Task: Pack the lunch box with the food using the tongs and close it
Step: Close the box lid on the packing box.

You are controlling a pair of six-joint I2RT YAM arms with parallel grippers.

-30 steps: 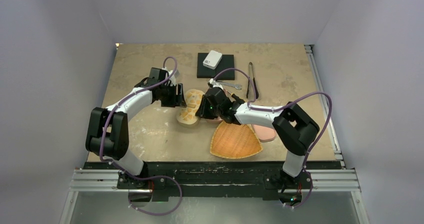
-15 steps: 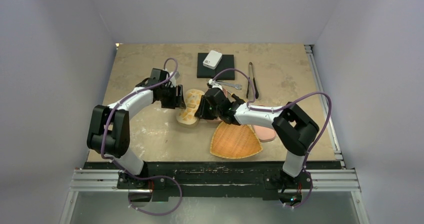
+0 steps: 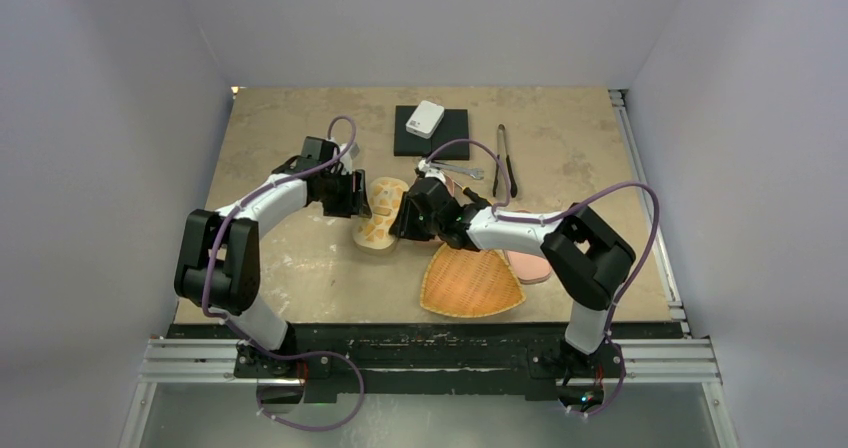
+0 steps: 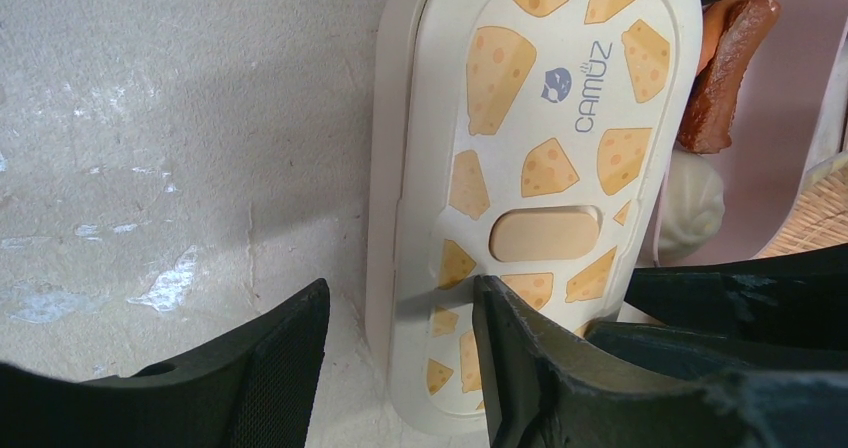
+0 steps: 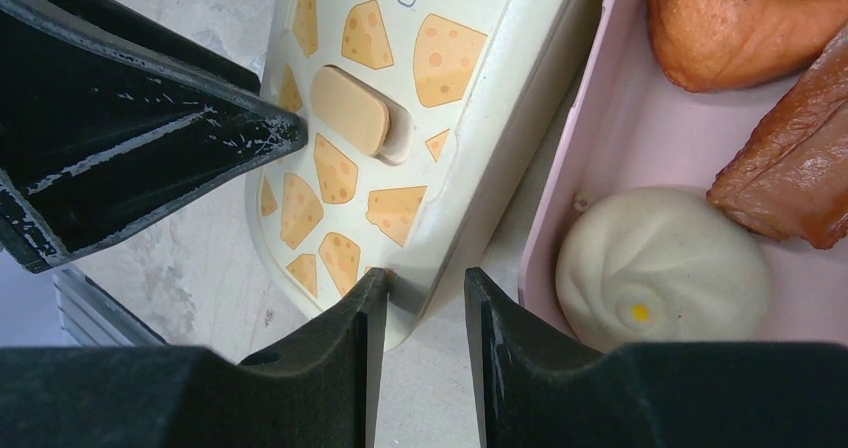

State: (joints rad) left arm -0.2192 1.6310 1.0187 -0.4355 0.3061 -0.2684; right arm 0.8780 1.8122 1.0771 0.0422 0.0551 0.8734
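Observation:
The cream lid with cheese prints [image 4: 530,158] lies flat on the table beside the pink lunch box [image 5: 600,138]. Inside the box sit a white bun [image 5: 660,263], a brown sausage [image 5: 790,183] and an orange piece [image 5: 730,18]. My left gripper [image 4: 400,323] is open and straddles the lid's long edge, one finger over the lid, the other on the table side. My right gripper [image 5: 425,303] is open, with the lid's [image 5: 400,118] end rim between its tips. The dark tongs [image 3: 503,163] lie far right, untouched by either gripper.
A woven fan-shaped basket [image 3: 470,280] lies in front of the right arm with a pink piece [image 3: 528,265] at its right. A silver wrench [image 3: 460,171] lies near the tongs. A black block with a white box [image 3: 428,123] stands at the back.
The right gripper has opened slightly. The left arm and the lid look unchanged.

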